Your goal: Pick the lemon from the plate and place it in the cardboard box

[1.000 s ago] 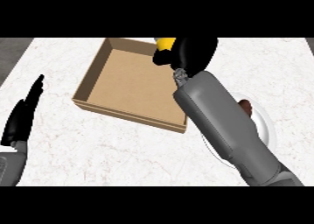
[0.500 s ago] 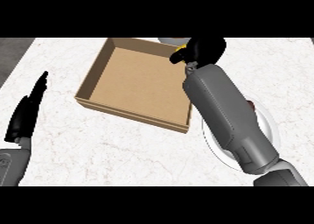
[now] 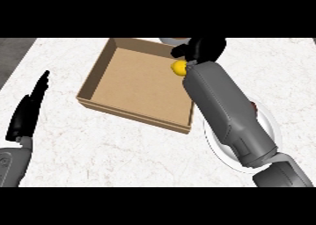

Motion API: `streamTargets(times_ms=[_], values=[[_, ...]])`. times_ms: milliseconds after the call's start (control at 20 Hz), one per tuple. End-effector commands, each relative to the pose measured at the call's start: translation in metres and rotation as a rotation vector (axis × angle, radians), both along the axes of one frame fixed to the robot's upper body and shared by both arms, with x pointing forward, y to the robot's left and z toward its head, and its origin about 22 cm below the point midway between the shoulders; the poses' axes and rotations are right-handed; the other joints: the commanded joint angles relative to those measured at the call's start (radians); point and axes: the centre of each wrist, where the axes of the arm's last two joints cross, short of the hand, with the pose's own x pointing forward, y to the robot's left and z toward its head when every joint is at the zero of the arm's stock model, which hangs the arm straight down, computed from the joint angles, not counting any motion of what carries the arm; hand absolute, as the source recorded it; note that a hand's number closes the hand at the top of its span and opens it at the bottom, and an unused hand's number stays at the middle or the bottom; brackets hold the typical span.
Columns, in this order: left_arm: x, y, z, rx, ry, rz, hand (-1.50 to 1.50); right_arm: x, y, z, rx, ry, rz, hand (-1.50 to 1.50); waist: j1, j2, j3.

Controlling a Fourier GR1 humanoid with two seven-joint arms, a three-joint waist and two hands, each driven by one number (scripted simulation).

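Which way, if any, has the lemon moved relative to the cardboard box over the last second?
Yes. The lemon, under the right hand, has dropped below the cardboard box's far-right rim, showing more.

White marble counter and its few bystanders

The white, grey-veined marble counter top (image 3: pixel 121 149) fills most of the view, with a dark grey strip (image 3: pixel 5 57) along its left edge. A small reddish-brown object (image 3: pixel 254 107) shows at the right. A pale, rounded object (image 3: pixel 168 40) peeks in at the top, mostly hidden.

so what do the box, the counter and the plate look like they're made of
Box: cardboard, matte brown, thin walls. Counter: looks like marble or a stone-like top, white with faint veins. Plate: plain white and smooth, possibly ceramic, mostly hidden under the right forearm.
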Motion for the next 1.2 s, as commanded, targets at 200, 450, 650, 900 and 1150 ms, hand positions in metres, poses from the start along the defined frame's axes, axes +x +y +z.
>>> streamTargets(times_ms=[200, 450, 650, 900, 1150], values=[[-0.001, 0.012, 0.004, 0.000, 0.008, 0.033, 0.00, 0.001, 0.010, 0.006, 0.166, -0.326, -0.103, -1.50, -0.032, -0.013, 0.000], [-0.015, 0.022, -0.015, -0.009, 0.043, 0.079, 0.00, -0.008, 0.014, -0.001, 0.230, -0.401, -0.097, -1.50, -0.074, -0.033, 0.000], [-0.031, 0.023, -0.036, 0.006, 0.054, 0.110, 0.00, -0.021, 0.016, -0.012, 0.247, -0.387, -0.084, -1.50, -0.112, -0.045, -0.001], [-0.034, 0.037, -0.025, -0.008, 0.075, 0.153, 0.00, -0.044, 0.000, -0.045, 0.273, -0.373, -0.100, -1.50, -0.163, -0.067, 0.000], [-0.043, 0.039, -0.030, -0.012, 0.071, 0.188, 0.00, -0.082, -0.008, -0.067, 0.243, -0.333, -0.065, -1.50, -0.200, -0.074, -0.001]])
